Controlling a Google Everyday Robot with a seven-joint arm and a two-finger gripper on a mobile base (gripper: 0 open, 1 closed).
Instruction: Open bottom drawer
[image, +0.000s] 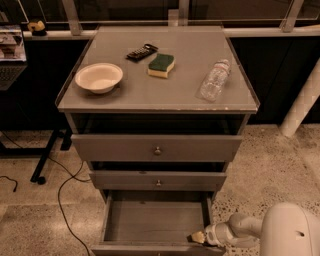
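The bottom drawer (155, 222) of the grey cabinet is pulled far out, and its plain grey inside shows empty. Its front panel (150, 249) lies at the lower edge of the view; the knob is out of view. My gripper (196, 238) is at the drawer's front right corner, just inside the front panel, reaching in from my white arm (260, 231) at the lower right. The middle drawer (158, 180) and the top drawer (157, 148) stand slightly out above it.
On the cabinet top sit a white bowl (99, 77), a green-and-yellow sponge (161, 65), a dark remote control (141, 51) and a lying plastic bottle (213, 80). A black cable (62, 192) runs over the speckled floor at the left. A white post (302, 102) stands at the right.
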